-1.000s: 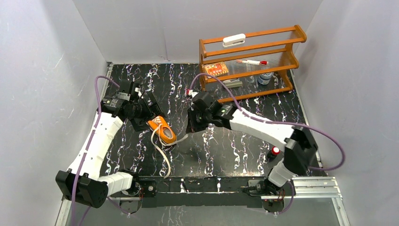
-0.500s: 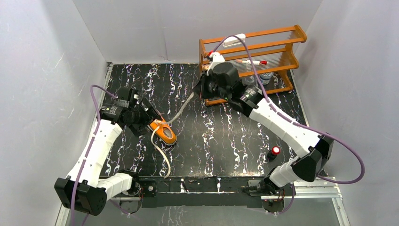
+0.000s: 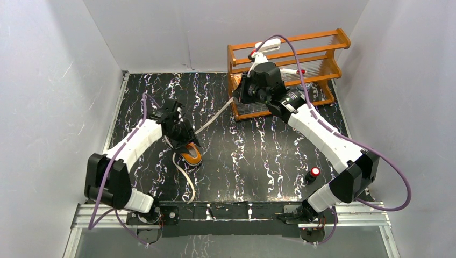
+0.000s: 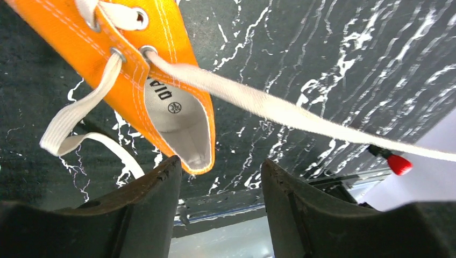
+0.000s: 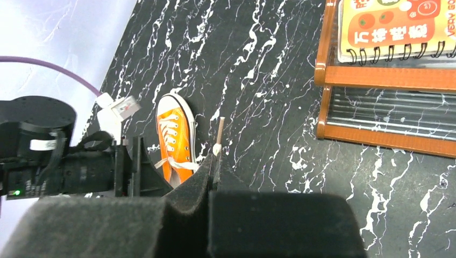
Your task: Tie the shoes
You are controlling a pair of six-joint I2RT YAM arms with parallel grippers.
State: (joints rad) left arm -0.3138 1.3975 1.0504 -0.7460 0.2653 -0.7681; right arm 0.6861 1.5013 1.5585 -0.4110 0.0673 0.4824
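The orange sneaker (image 3: 191, 155) lies on the black marbled table, left of centre. My left gripper (image 3: 182, 138) is open and empty just behind its heel; in the left wrist view the fingertips (image 4: 161, 174) stand either side of the heel opening (image 4: 175, 115). My right gripper (image 3: 240, 95) is shut on the end of one white lace (image 3: 215, 115), which runs taut from the shoe's top eyelet (image 4: 279, 110) to the gripper (image 5: 214, 161). The lace tip (image 5: 219, 131) sticks out past the shut fingers. The other lace (image 3: 185, 180) lies loose toward the table's front.
An orange wooden rack (image 3: 285, 70) stands at the back right, just behind my right gripper, holding a notebook (image 5: 398, 24), a marker and small items. A red-capped object (image 3: 314, 173) stands at the front right. Grey walls close in the table.
My right gripper has pulled the lace away from the shoe toward the rack, drawing it taut. My left arm has swung right, placing its open gripper over the shoe's heel.
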